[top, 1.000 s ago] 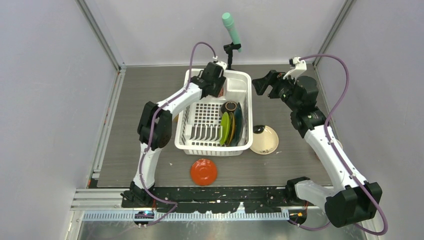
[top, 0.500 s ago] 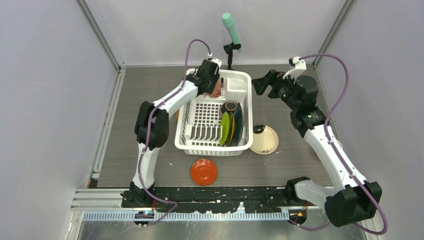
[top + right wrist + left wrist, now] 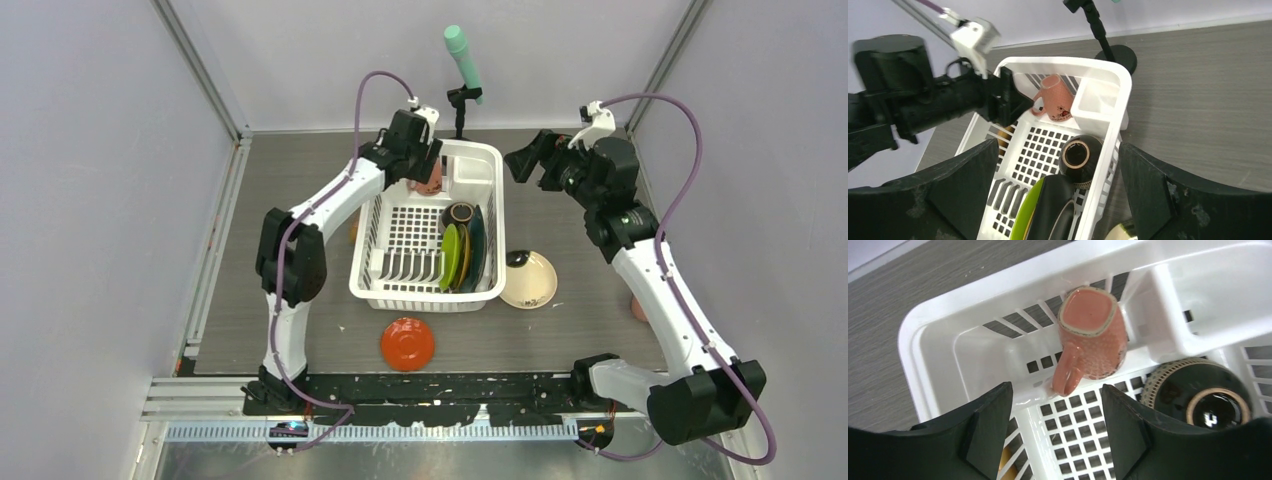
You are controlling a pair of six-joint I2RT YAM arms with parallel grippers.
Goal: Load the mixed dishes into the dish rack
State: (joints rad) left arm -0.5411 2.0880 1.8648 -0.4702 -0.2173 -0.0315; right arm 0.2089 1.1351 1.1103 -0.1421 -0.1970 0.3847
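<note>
- Pale grey walls (image 3: pixel 100 200) with metal corner posts close the cell on three sides. Only the top view takes them in whole.
- The table (image 3: pixel 290 200) is dark grey with a wood grain, seen closest in the wrist views.
- The dish rack (image 3: pixel 420 302), white and slotted, sits mid-table. The wrist views add its perforated floor and a boxed compartment (image 3: pixel 1208 295) in the far right corner.
- The left gripper (image 3: pixel 1056 392) hangs over the rack's far left corner. Its jaws are released, with nothing between them.
- The right gripper (image 3: pixel 1058 147) is off the rack's far right corner, above bare table. It is spread wide and empty, and its camera looks back across the rack at the left arm.
- A mint-green cylinder (image 3: pixel 463 57) on a black stand (image 3: pixel 460 100) is behind the rack. The right wrist view catches the stand and only a sliver of the cylinder.
- A yellow plate (image 3: pixel 451 255) and a dark teal plate (image 3: pixel 476 245) stand on edge, side by side, in the rack's near right part.
- A cream plate (image 3: pixel 535 285) lies flat on the table just right of the rack, with a small dark thing (image 3: pixel 518 258) on its far edge. I cannot tell what that is.
- A red-orange dish (image 3: pixel 407 343) lies on the table in front of the rack, in the top view only.
- A small dark bowl (image 3: pixel 1198 400) sits in the rack beyond the plates, ringed end up.
- A pink mug (image 3: pixel 1090 340) leans against the rack's far wall beside the compartment, its handle down on the floor grid. It is mostly hidden from above.
- A pink sliver (image 3: pixel 637 308) shows by the right forearm, too hidden to name.
</note>
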